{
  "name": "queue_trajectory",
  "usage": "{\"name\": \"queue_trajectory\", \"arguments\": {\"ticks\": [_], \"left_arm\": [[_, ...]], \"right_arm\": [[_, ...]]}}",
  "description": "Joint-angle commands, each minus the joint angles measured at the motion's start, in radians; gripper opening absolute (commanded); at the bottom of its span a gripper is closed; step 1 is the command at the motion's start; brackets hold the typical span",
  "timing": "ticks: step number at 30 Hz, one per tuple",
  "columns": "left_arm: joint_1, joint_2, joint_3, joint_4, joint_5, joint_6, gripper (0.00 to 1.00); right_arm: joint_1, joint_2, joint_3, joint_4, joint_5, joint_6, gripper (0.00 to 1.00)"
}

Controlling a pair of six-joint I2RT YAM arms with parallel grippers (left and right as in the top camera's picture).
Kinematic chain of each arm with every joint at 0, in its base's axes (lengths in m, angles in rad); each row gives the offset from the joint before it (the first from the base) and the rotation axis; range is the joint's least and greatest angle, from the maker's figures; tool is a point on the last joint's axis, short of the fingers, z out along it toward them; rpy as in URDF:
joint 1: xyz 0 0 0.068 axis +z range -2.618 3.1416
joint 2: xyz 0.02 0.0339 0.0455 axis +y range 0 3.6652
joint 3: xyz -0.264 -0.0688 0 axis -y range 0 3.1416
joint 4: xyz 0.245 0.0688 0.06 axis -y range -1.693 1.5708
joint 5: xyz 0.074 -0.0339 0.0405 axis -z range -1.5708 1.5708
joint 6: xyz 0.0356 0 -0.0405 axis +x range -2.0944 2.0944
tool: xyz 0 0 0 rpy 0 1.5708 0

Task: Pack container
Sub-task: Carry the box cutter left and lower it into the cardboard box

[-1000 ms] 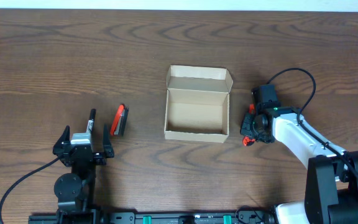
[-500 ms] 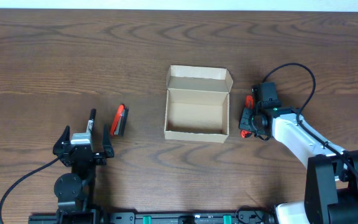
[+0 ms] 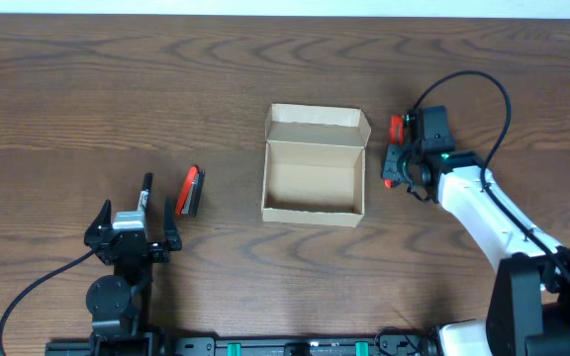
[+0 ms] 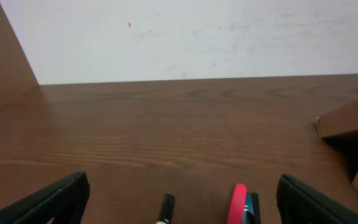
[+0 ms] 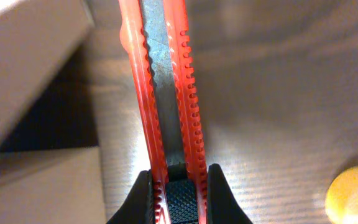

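Observation:
The container, a tan cardboard box with its flap lid open at the back, sits at the table's middle and looks empty. My right gripper is just right of it, shut on a red utility knife held above the table; the box's edge shows at the left of the right wrist view. My left gripper rests open and empty at the front left. A red and black stapler and a black marker lie just beyond it; both show in the left wrist view, marker, stapler.
A yellow round thing shows at the lower right of the right wrist view. The right arm's black cable loops over the table behind the arm. A white wall runs along the table's far edge.
My right gripper has lifted the red knife off the table and carried it toward the far side, alongside the box's right wall. The left arm has not moved.

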Motion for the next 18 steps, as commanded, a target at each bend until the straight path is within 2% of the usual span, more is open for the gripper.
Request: {"name": "queue_trajectory", "arguments": {"ticks": [1,3,7,11,16,18], "left_arm": [[-0.004,-0.005,-0.021,-0.037,0.024,0.0,0.95],[-0.004,-0.005,-0.021,-0.037,0.024,0.0,0.95],[-0.004,-0.005,-0.021,-0.037,0.024,0.0,0.95],[-0.004,-0.005,-0.021,-0.037,0.024,0.0,0.95],[-0.004,-0.005,-0.02,-0.037,0.024,0.0,0.95],[-0.004,-0.005,-0.021,-0.037,0.024,0.0,0.95]], "right_arm": [[-0.005,-0.066,0.052,-0.018,-0.037,-0.196,0.01],[-0.005,-0.097,0.063,-0.037,-0.086,-0.312,0.01],[-0.005,-0.182,0.083,-0.101,-0.114,-0.417,0.01],[0.008,-0.271,0.091,-0.153,-0.269,-0.605,0.01],[0.102,-0.358,0.092,-0.214,-0.335,-0.797,0.01],[0.148,-0.365,0.092,-0.217,-0.335,-0.825,0.01]]}}
